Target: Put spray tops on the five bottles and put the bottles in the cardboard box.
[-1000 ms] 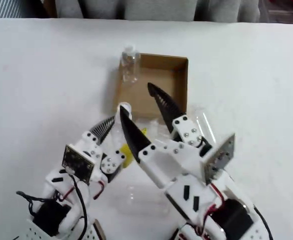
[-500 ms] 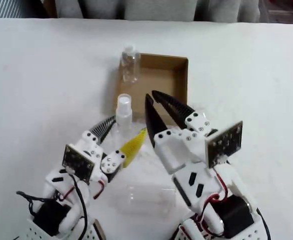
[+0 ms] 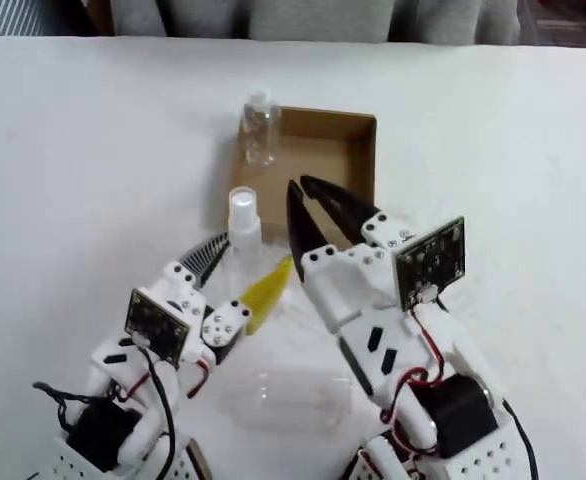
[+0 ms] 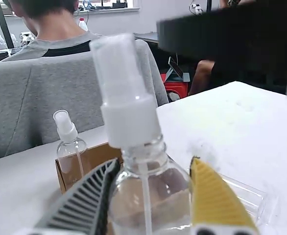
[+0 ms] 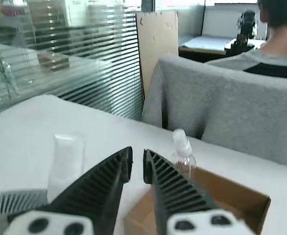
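- Left gripper (image 3: 241, 268) is clamped around a clear bottle (image 3: 239, 255), with its dark ribbed finger (image 4: 84, 205) on one side of the body and its yellow finger (image 4: 214, 196) on the other.
- That held bottle is upright and has a white spray top (image 3: 243, 212) on its neck. It is just in front of the near left corner of the cardboard box (image 3: 368, 160). I cannot tell whether its base touches the table.
- Right gripper (image 3: 301, 190) has its two black fingers drawn almost together, leaving only a slit between them and nothing in it. It hangs over the near part of the box, just beside the held bottle's spray top.
- A second bottle (image 3: 260, 130) stands upright in the far left corner of the box, and it also carries a spray top. In the left wrist view the box wall hides its base.
- The box is open at the top and sits on a plain white table (image 3: 93, 150) that runs wide on both sides.
- A clear plastic bottle (image 4: 246, 193) lies on its side on the table near the arms.
- Beyond the far edge of the table is a grey upholstered seat back (image 5: 231, 107).
- Further back in the room are slatted blinds (image 5: 84, 49) and a wooden board (image 5: 158, 44) standing upright.
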Controlling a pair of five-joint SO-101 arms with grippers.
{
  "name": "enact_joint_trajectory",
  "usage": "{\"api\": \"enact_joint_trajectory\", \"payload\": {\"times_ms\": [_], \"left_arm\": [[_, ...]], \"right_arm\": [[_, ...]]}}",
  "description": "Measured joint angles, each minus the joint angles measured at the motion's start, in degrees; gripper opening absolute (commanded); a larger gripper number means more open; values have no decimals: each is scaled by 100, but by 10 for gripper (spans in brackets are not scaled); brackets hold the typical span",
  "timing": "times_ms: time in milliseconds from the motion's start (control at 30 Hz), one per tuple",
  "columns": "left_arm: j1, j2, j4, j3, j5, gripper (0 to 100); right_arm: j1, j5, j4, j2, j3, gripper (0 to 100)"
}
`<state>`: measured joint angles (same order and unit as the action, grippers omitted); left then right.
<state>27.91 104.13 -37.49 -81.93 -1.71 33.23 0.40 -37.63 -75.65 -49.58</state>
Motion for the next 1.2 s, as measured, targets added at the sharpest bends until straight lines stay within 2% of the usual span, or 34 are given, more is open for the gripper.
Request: {"api": "enact_joint_trajectory", "payload": {"times_ms": [167,333,567,700,933,1200], "left_arm": [[-396,0,501,-167,0,20],[-686,0,1002,-413,0,20],[-958,-220,1609,-404,0,20],[-932,-1512,1943,62,0,20],[-967,-3613,2558,941,0,20],[-914,-3815,2760,949,0,20]], "right_arm": [[-18,0,-1178,-396,-308,15],[-9,0,-1292,-774,-1345,15],[97,-9,-396,-1380,-2875,15],[448,-9,70,-1802,-3684,15],[747,-9,220,-2655,-4316,15],[747,-9,862,-2690,-4598,15]]}}
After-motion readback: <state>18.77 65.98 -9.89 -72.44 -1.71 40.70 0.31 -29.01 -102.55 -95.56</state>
